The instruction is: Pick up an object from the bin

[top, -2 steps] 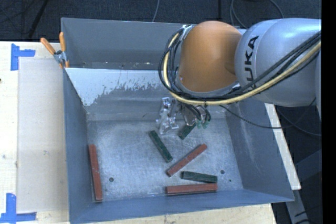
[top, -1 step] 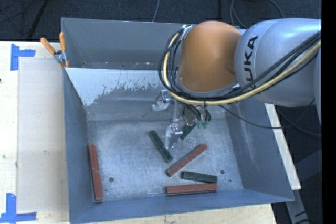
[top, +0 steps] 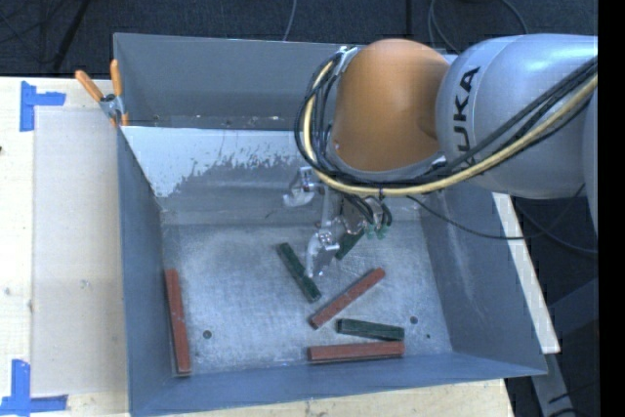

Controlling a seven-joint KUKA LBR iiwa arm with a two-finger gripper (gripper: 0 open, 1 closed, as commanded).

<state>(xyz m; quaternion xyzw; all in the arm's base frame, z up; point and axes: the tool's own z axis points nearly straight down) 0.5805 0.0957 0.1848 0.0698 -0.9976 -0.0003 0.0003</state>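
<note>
One dark green bar [top: 296, 271], below jaws

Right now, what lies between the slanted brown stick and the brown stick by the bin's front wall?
A short dark green stick lies there, as the camera view shows.

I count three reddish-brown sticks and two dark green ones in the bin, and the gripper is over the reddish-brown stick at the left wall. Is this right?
Two things are wrong: the camera view shows the gripper over the dark green stick in the middle of the bin, not the reddish-brown stick at the left wall. The count is off too: there are three dark green sticks, not two.
</note>
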